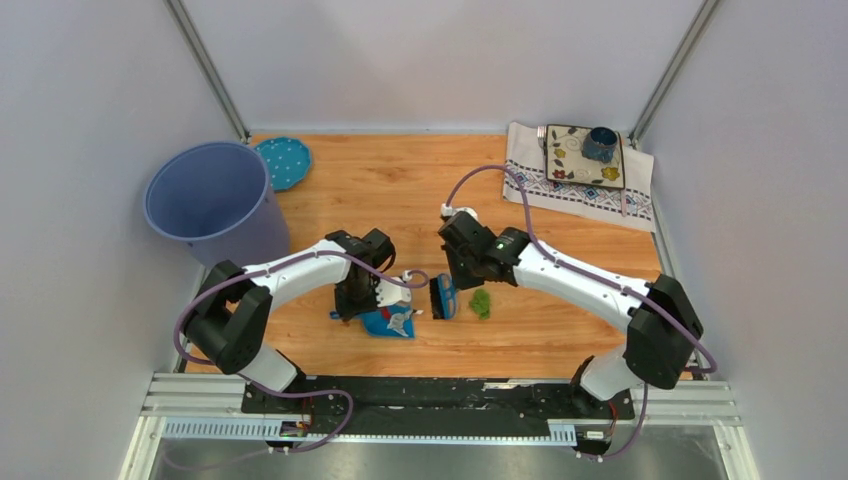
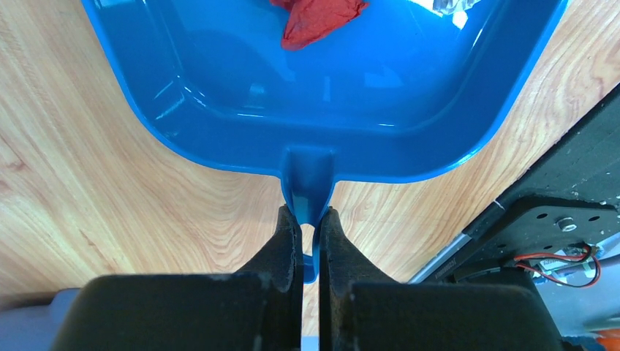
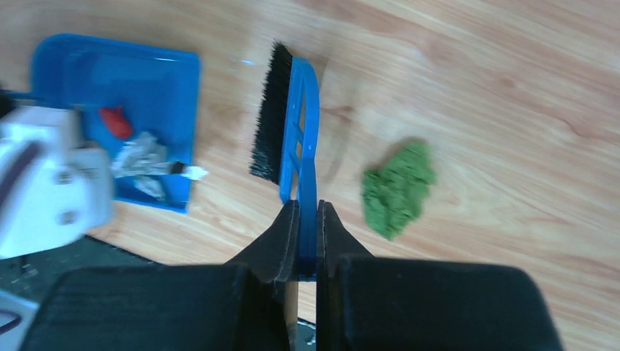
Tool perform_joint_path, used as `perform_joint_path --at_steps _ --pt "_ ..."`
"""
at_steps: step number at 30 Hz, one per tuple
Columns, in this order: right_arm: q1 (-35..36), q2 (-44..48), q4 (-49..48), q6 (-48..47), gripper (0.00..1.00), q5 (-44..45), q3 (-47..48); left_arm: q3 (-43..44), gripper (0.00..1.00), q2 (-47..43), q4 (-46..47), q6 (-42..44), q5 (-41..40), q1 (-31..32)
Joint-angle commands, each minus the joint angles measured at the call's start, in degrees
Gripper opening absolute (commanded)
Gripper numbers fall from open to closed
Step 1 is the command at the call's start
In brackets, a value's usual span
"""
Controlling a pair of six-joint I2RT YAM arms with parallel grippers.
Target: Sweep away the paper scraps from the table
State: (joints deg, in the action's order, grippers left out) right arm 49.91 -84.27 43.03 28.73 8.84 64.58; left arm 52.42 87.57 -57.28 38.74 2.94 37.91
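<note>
Blue dustpan (image 2: pixel 219 88) handle pinched in the left jaws, with a red scrap (image 2: pixel 318 18) and what look like grey scraps (image 3: pixel 139 157) ahead inside it. Its brush (image 3: pixel 301 131) is clamped in the right jaws; a green scrap (image 3: pixel 398 189) lies just right of them on the tabletop (image 3: pixel 497 95).

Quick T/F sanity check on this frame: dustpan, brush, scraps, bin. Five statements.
1. The left jaws are shut on the dustpan handle. True.
2. The green scrap is in the dustpan. False: it lies on the table, with the brush between it and the dustpan.
3. A red scrap lies in the dustpan. True.
4. The right jaws are open and empty. False: they are shut on the brush handle.
5. The blue bin stands upright at the table's left. True.
</note>
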Motion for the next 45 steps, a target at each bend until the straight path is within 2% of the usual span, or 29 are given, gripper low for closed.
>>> perform_joint_path --at_steps 1,5,9,15,19,25,30,35,41,45 --pt "4.5 -3.1 -4.2 1.1 0.00 -7.1 7.7 -0.8 0.00 0.3 -0.1 -0.5 1.3 0.4" --pt "6.9 -6.6 -7.5 1.7 0.00 -14.0 15.0 -0.7 0.00 0.4 0.0 -0.6 2.4 0.4" --pt "7.7 -7.7 -5.8 0.1 0.00 -12.1 19.9 -0.4 0.00 0.1 0.1 -0.3 4.9 0.3" --pt "7.7 -3.0 5.3 -2.9 0.00 3.0 22.3 -0.5 0.00 -1.9 -0.1 -0.6 8.1 0.3" --pt "6.9 3.9 11.5 -3.6 0.00 15.6 21.6 -0.5 0.00 -2.5 -0.6 -0.9 9.8 0.3" --pt "-0.5 14.2 20.9 -1.9 0.00 21.2 13.0 -0.3 0.00 -2.4 -0.3 -1.2 9.4 0.3" --pt "-5.7 17.5 21.6 -0.3 0.00 17.8 3.3 0.3 0.00 -1.6 -0.4 -1.2 8.8 0.4" --pt "-6.1 15.9 14.6 0.9 0.00 9.6 -3.2 1.4 0.00 -0.5 -0.8 -1.5 8.6 0.5" --pt "-4.6 7.7 3.6 2.8 0.00 -4.0 -3.6 2.2 0.00 0.8 -1.2 -1.7 6.5 2.0" --pt "1.3 2.7 -3.6 4.7 0.00 -10.4 1.1 2.9 0.00 1.9 -1.5 -1.7 5.9 2.1"
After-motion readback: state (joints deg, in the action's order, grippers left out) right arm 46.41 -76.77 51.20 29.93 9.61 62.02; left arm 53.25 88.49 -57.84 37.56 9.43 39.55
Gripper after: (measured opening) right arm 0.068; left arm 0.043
